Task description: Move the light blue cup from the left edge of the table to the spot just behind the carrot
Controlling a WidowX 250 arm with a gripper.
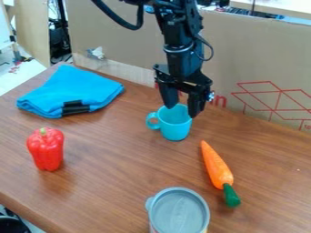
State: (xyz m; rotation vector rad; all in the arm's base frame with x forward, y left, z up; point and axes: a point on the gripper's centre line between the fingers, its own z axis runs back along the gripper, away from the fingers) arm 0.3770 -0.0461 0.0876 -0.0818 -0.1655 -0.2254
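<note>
Container [179,211], round, with a grey lid and a small tab at its left, is seen at the near edge of the brown wood-grain table [109,186]. Beyond it, to the right, an orange toy carrot with a green end [216,167] is laid slantwise, the green end turned nearer. At the left, a glossy red toy bell pepper [45,150] is stood upright. Farther back, near the middle, a light-blue cup [175,129] is set upright, its handle turned left. Above it the black two-finger gripper [182,111] is held, its fingers spread wide about the cup's right rim; whether the rim is touched cannot be told. At the far left, a folded bright-blue cloth [72,88] with a black strip is laid. The table is backed by a brown cardboard panel [237,54] marked with red lines.
</note>
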